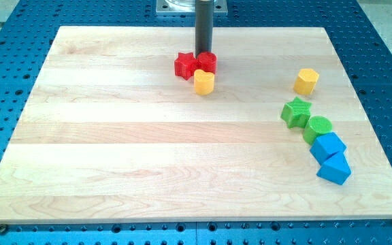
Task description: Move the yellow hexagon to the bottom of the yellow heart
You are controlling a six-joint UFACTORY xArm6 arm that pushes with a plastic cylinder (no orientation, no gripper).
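The yellow hexagon (306,81) lies at the view's right, in the upper half of the board. The yellow heart (203,82) lies near the top centre, far to the left of the hexagon. A red star (184,65) and a second red block (207,62) sit just above the heart and touch it. My dark rod comes down from the view's top, and my tip (203,54) stands right behind the second red block. The tip is far from the hexagon.
Below the hexagon, a green star (295,111), a green round block (318,128) and two blue blocks (328,146) (334,168) form a line running down the right side. The wooden board (114,150) lies on a blue perforated table.
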